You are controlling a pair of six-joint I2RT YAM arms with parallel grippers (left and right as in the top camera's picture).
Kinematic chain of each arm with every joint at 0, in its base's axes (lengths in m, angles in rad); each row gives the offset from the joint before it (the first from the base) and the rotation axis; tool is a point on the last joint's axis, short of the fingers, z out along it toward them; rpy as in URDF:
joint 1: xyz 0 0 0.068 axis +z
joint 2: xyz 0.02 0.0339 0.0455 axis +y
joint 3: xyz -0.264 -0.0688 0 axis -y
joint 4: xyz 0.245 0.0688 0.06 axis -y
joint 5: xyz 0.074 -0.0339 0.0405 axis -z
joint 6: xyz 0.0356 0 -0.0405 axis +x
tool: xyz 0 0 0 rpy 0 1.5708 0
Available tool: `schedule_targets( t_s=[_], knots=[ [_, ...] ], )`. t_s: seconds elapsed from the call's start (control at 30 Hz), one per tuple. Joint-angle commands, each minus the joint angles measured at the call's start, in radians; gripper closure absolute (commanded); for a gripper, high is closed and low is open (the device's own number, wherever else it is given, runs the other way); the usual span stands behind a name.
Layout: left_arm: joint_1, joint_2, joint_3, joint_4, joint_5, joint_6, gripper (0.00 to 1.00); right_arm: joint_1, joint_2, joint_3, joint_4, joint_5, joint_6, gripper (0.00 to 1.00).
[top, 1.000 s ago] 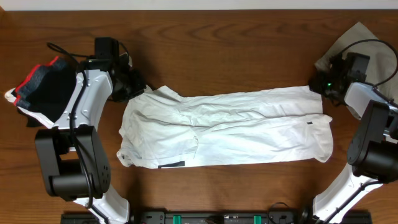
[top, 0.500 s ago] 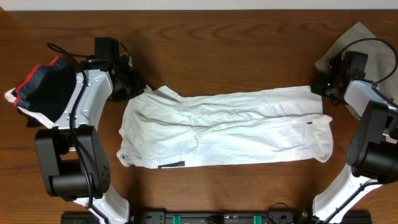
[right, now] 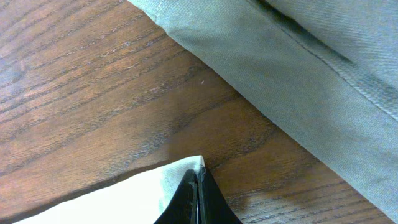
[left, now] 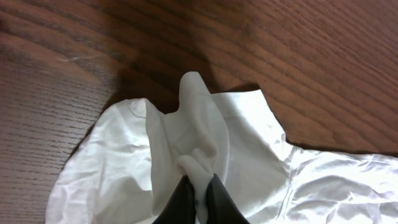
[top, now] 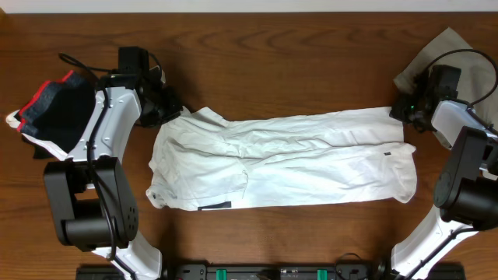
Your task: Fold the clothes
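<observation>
The white T-shirt lies as a long band across the middle of the table, with a short black stripe at its near left edge. My left gripper is shut on a raised fold at the shirt's far left corner. In the left wrist view the white cloth bunches between the black fingers of that gripper. My right gripper is shut on the far right corner. The right wrist view shows its tips pinching the hem of the shirt corner.
A grey-khaki garment lies at the far right, just behind the right gripper, and fills the upper right of the right wrist view. Black red-edged garments are piled at the far left beside the left arm. Bare wood lies behind the shirt.
The right gripper's jaws have come together on the shirt's far right corner. The left gripper and the shirt have not moved.
</observation>
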Motion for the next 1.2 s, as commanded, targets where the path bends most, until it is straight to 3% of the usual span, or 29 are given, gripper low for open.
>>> schedule_targets(
  t_s=[0.0,0.3,0.67,0.97,1.17],
  knots=[
    [0.001,-0.003,-0.001,0.0,0.005,-0.002,0.94,0.003,0.083,-0.068,-0.053,0.017,0.005,0.99],
    [0.001,-0.003,-0.001,0.004,0.006,-0.002,0.94,0.003,-0.068,-0.061,-0.06,0.003,0.005,0.99],
    [0.002,-0.04,-0.001,-0.028,0.006,-0.002,0.94,-0.034,-0.322,-0.061,-0.187,0.003,0.005,0.99],
    [0.002,-0.106,-0.001,-0.16,0.005,-0.002,0.94,-0.092,-0.348,-0.061,-0.361,0.029,0.005,0.99],
    [0.004,-0.105,-0.001,-0.256,-0.073,-0.002,0.94,-0.144,-0.348,-0.061,-0.42,0.059,0.005,0.99]
  ],
)
